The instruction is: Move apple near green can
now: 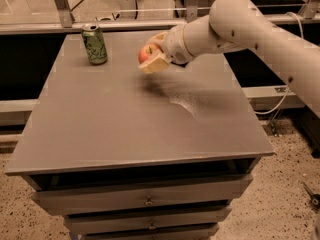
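Gripper: The gripper (149, 53) is hanging over the far half of the worktop (125, 129), at the tip of the white arm (235, 19) that is reaching in from the right of the camera view.
Fingers: The two beige fingers (156, 64) are pinching the apple, one lying on its far side and one on its near side.
Apple: The apple (146, 53) is sitting inside the fingers' grip, apparently being held clear of the worktop, as a shadow is falling below and to the right of it.
Green can: The green can (94, 45) is standing to the left of the fingers and a little farther back, apart from them, with bare worktop showing between.
Relation that matters: The goal is lying to the fingers' left, so the carry looks to be heading mostly sideways, then down.
Long axis: The can is standing upright, its long axis vertical; the apple is round, so its turn matters little.
Nearer arm: Only one arm is working here.
Count: One apple, one green can, one gripper with two fingers.
Step in hand: By my judgement the apple is being carried, not yet set down.
Risk: Going too far left is likely to knock the can over.
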### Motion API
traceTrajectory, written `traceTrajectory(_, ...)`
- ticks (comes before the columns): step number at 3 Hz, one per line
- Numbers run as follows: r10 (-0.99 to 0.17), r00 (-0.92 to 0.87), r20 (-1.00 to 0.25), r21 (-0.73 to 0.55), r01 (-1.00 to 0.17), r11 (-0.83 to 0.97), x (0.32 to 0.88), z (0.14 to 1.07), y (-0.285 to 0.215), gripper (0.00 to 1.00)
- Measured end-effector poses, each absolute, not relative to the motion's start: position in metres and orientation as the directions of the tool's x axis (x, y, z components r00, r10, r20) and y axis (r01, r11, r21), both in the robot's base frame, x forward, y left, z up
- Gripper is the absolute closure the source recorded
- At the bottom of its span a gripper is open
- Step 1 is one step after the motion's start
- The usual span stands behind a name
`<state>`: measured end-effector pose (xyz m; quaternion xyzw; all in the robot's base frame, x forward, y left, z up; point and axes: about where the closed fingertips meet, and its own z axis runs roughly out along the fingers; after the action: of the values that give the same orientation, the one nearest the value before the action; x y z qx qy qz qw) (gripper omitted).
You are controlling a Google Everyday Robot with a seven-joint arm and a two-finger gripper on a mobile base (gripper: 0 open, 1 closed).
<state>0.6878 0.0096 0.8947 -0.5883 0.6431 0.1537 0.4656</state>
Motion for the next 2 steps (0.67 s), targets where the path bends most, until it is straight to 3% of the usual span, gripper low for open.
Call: traceTrajectory(2, -0.524, 0.150, -0.839, -0.352, -0.883, 0.311, 0.760, 0.900, 0.041, 1.00)
